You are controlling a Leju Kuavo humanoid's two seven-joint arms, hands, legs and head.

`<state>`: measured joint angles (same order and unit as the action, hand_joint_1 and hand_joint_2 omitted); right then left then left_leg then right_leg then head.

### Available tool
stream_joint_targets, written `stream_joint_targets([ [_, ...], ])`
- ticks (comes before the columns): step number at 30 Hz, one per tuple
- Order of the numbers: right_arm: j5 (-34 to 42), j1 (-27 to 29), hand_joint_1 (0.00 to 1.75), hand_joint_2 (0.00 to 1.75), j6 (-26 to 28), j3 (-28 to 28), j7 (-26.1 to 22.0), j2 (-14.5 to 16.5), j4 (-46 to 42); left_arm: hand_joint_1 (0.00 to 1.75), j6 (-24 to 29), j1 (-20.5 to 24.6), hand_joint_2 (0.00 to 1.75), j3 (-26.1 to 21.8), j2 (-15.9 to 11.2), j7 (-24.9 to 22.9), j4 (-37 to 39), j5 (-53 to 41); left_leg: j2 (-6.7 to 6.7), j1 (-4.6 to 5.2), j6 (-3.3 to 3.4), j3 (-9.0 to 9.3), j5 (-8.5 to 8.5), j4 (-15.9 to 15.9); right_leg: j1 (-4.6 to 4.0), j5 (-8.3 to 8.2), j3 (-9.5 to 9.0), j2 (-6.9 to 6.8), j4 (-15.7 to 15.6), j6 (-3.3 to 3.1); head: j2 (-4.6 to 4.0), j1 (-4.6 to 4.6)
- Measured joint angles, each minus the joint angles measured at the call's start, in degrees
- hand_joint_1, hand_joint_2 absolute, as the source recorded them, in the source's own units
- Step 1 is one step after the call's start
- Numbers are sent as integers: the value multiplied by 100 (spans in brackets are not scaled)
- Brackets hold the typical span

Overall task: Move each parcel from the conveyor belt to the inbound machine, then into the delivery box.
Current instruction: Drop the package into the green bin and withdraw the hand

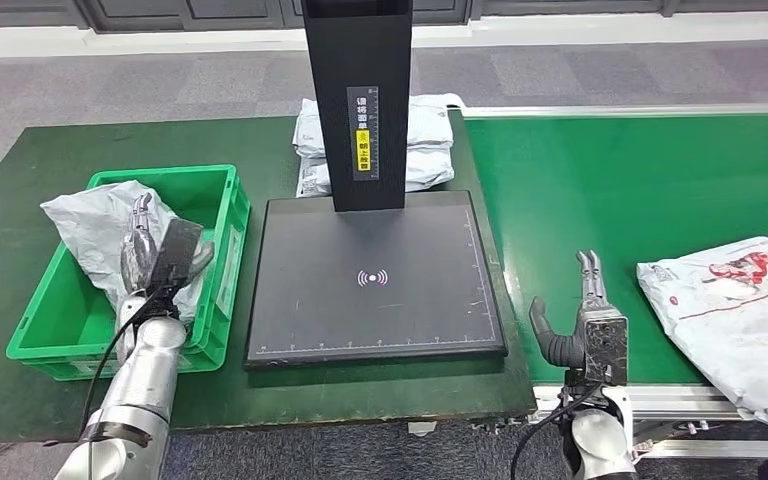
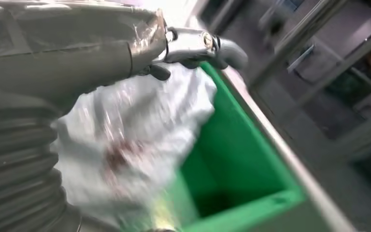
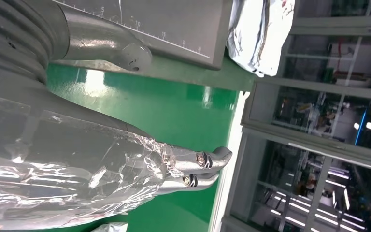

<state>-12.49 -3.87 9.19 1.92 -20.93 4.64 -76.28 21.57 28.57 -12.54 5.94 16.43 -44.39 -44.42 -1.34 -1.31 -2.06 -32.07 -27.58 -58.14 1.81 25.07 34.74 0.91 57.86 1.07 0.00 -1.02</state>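
Observation:
A crumpled grey parcel [image 1: 90,225] [image 2: 135,135] lies in the green delivery box [image 1: 215,180] [image 2: 241,140] on the left. My left hand [image 1: 150,255] [image 2: 101,48] hovers just over it with fingers stretched out, holding nothing. The black inbound machine [image 1: 375,280] [image 3: 174,24] in the middle has a bare platform. On the green conveyor belt [image 1: 640,190] [image 3: 174,106] a white parcel with red print [image 1: 735,310] lies at the right. My right hand [image 1: 585,320] [image 3: 101,159] is open over the belt's near edge, left of that parcel and apart from it.
Behind the machine's black pillar [image 1: 360,100] sits a stack of grey parcels [image 1: 420,140] [image 3: 261,34]. The box and machine stand on a dark green table [image 1: 0,200]. The belt's metal frame [image 1: 680,405] runs along its near edge.

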Motion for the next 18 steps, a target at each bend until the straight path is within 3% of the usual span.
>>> stream_joint_targets([
  [7,23,0,0,175,-26,0,-6,-38,0,0,-172,-66,175,60,11,248,-144,684,1,0,-3,0,6,-2,0,-11,1,4,0,-3,0,0],
  [10,4,-3,0,175,99,-1,-43,-46,0,0,-272,-170,175,140,33,768,-355,1695,2,0,-4,-2,6,-2,-1,-10,6,7,0,-4,0,-1],
  [14,-152,-15,0,175,462,-19,-67,-80,0,0,-395,-370,175,483,104,1278,-907,2961,1,0,-3,-8,4,-2,-1,-10,11,7,0,-3,0,-1],
  [18,-261,-17,0,175,608,-56,-32,-135,2,0,-411,-485,175,862,148,1367,-1232,3264,2,0,-1,-12,2,-2,0,-9,13,6,0,-3,0,0],
])
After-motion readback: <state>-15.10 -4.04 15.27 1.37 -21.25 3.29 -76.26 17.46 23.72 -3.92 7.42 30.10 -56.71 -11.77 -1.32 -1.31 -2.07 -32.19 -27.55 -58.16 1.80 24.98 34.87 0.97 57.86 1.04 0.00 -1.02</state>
